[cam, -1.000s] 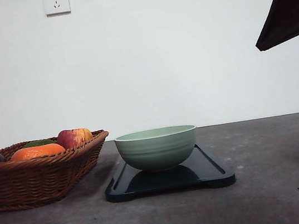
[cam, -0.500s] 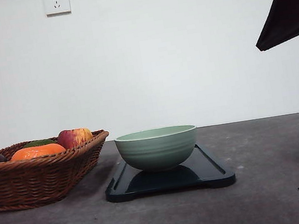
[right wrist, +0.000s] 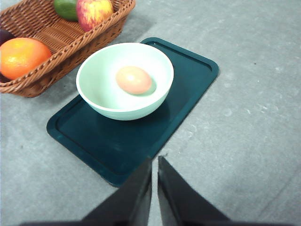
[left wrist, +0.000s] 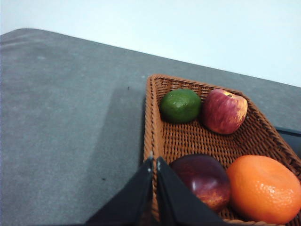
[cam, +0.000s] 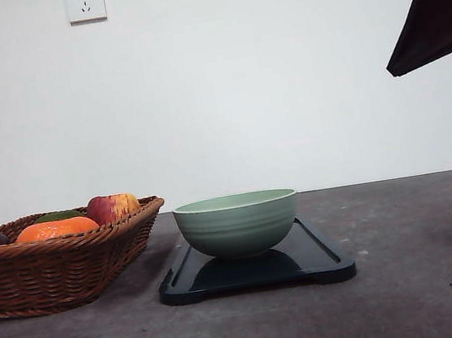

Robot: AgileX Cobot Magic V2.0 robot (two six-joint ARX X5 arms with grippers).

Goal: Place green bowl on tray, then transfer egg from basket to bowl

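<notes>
The green bowl stands on the dark tray in the middle of the table. Seen from the right wrist, the egg lies inside the green bowl, which sits on the tray. My right gripper hangs shut to the right of the tray, holding nothing. The wicker basket is at the left. My left gripper is shut and empty over the basket rim, beside a dark red fruit.
The basket holds an orange, an apple and a green lime. A dark part of the right arm hangs at the upper right. Bare grey table lies right of the tray and left of the basket.
</notes>
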